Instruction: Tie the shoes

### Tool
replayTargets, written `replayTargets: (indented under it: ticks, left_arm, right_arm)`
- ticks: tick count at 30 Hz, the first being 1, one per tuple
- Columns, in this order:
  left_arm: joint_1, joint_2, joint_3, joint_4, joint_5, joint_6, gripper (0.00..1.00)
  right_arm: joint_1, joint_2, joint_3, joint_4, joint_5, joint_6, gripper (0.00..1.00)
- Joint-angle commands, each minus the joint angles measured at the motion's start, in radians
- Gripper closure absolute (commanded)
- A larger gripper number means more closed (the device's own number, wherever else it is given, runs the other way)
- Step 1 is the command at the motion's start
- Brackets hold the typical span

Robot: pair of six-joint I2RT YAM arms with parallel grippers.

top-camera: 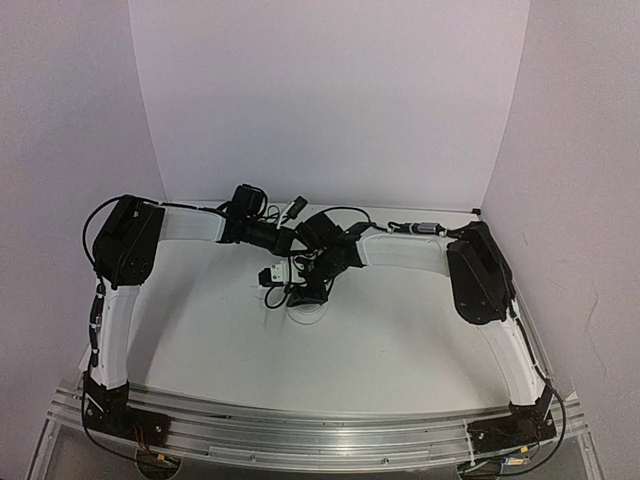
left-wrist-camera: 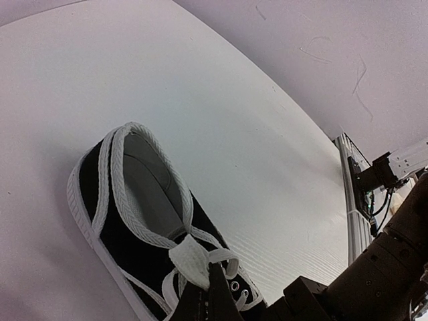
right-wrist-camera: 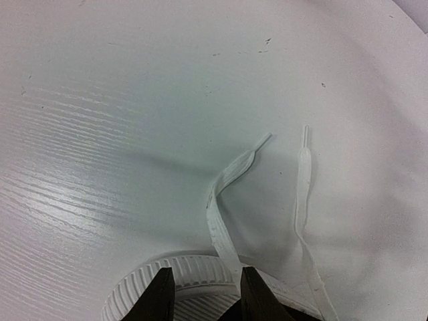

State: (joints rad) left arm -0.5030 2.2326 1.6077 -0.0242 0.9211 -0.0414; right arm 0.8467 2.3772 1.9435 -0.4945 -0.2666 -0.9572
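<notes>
The shoe (left-wrist-camera: 127, 221), a black canvas sneaker with white trim, lies on the white table with its opening facing the left wrist camera. My left gripper (left-wrist-camera: 211, 284) is shut on a folded white lace loop (left-wrist-camera: 189, 261) over the eyelets. In the right wrist view the white ribbed toe cap (right-wrist-camera: 194, 275) sits just below my right gripper (right-wrist-camera: 208, 294). Its fingers stand apart with a lace and the ribbed edge between them. One lace (right-wrist-camera: 224, 200) runs past the right finger out onto the table, and a second lace end (right-wrist-camera: 302, 187) lies beside it. From above, both grippers meet over the shoe (top-camera: 305, 305).
The white table (top-camera: 400, 330) has white walls at the back and both sides. An aluminium rail (top-camera: 320, 425) with the arm bases runs along the near edge. The right arm's black links (left-wrist-camera: 374, 267) crowd the lower right of the left wrist view.
</notes>
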Motion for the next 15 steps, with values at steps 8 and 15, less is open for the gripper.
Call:
replayTargets:
  ticks: [8, 15]
  left_arm:
    - [0.004, 0.009, 0.015, 0.03, 0.02, 0.026, 1.0]
    - [0.005, 0.014, 0.017, 0.03, 0.02, 0.025, 1.0]
  right_arm:
    - [-0.015, 0.041, 0.091, -0.021, 0.07, -0.013, 0.59]
    - [-0.016, 0.07, 0.121, -0.036, 0.104, -0.055, 0.59]
